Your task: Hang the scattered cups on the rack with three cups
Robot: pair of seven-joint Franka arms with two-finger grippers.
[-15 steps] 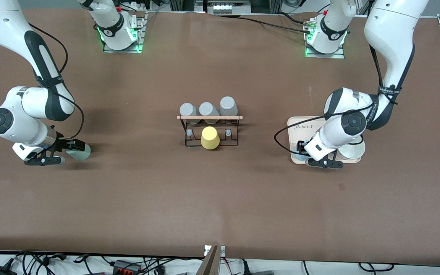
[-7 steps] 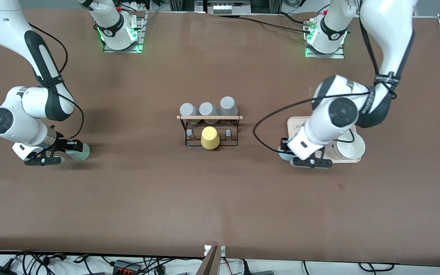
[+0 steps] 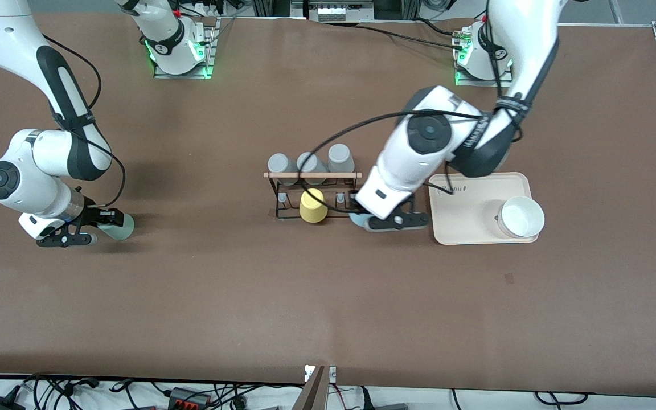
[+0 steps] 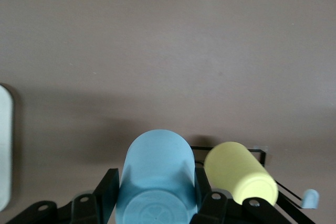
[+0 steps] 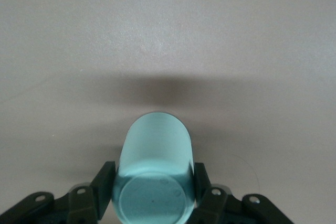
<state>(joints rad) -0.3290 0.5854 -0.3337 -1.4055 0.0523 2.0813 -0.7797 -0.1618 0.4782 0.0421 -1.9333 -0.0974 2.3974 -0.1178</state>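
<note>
My left gripper point(image 3: 360, 218) is shut on the light blue cup point(image 3: 356, 218) and holds it on its side, high beside the black wire rack point(image 3: 312, 175), at the rack's end toward the left arm. In the left wrist view the blue cup point(image 4: 157, 174) sits between the fingers point(image 4: 105, 192), with the yellow cup point(image 4: 239, 174) on the rack close beside it. My right gripper point(image 3: 107, 223) is shut on the mint green cup point(image 3: 120, 226), low over the table toward the right arm's end. The mint cup also shows in the right wrist view point(image 5: 155, 171).
Three grey cups point(image 3: 308, 164) hang along the rack's back row and a yellow cup point(image 3: 313, 206) on its front row. A cream tray point(image 3: 464, 216) with a white bowl point(image 3: 521, 217) lies toward the left arm's end, close to the left arm.
My left arm has carried the blue cup from the cream tray across to the rack's end. My right gripper has stayed in place with the mint cup.
</note>
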